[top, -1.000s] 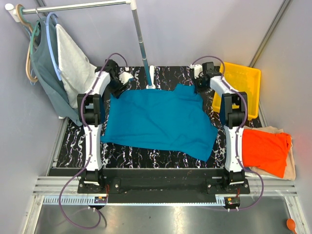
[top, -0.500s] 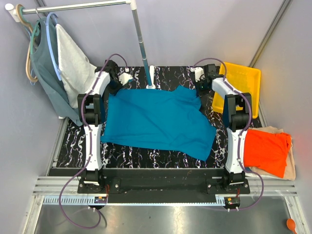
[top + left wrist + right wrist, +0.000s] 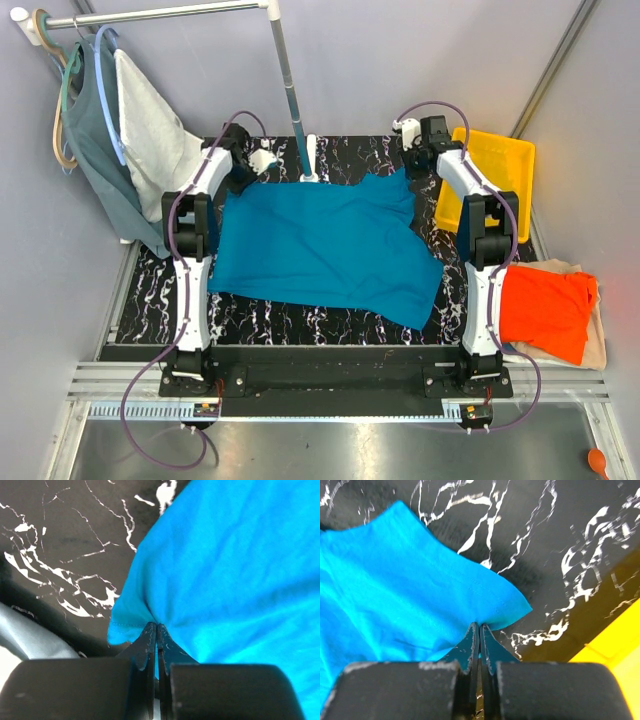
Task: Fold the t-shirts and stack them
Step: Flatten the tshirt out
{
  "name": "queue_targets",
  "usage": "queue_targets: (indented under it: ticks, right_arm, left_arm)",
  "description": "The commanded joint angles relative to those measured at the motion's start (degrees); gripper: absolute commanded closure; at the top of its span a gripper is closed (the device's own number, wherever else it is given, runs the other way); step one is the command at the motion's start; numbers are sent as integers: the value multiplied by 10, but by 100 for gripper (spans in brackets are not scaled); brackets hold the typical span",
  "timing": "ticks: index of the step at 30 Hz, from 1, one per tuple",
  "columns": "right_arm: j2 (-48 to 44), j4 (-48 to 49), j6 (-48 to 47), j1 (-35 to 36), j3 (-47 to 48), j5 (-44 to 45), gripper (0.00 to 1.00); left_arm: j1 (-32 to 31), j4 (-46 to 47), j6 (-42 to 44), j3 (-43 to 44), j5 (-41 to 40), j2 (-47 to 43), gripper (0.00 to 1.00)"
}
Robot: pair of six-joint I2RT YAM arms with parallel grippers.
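teal t-shirt (image 3: 320, 245) spread across the bench (image 3: 345, 158), orange t-shirt (image 3: 545, 310) lying off to the right | left gripper (image 3: 156, 632) clamped on one far corner, right gripper (image 3: 479, 630) clamped on the other | risk: both bites sit thin at the hem, so an uneven pull likely slips a corner and the fold goes crooked

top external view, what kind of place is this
Probably a robot test cell set up for laundry folding: arms bolted at a marbled table, a teal t-shirt spread on it, a clothes rail and yellow bin alongside.
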Motion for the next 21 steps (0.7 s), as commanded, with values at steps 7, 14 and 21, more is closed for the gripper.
queue_targets:
  ticks: [7, 14, 21]
  right_arm:
    - [-68, -28, -11, 5, 41, 18, 100]
    - [-174, -42, -12, 7, -8, 21, 100]
    - [-308, -98, -7, 18, -74, 20, 100]
  left_arm:
    - [-32, 43, -46, -17, -46, -157, 100]
    - [-39, 43, -61, -80, -61, -244, 100]
    - [-48, 48, -84, -207, -74, -395, 100]
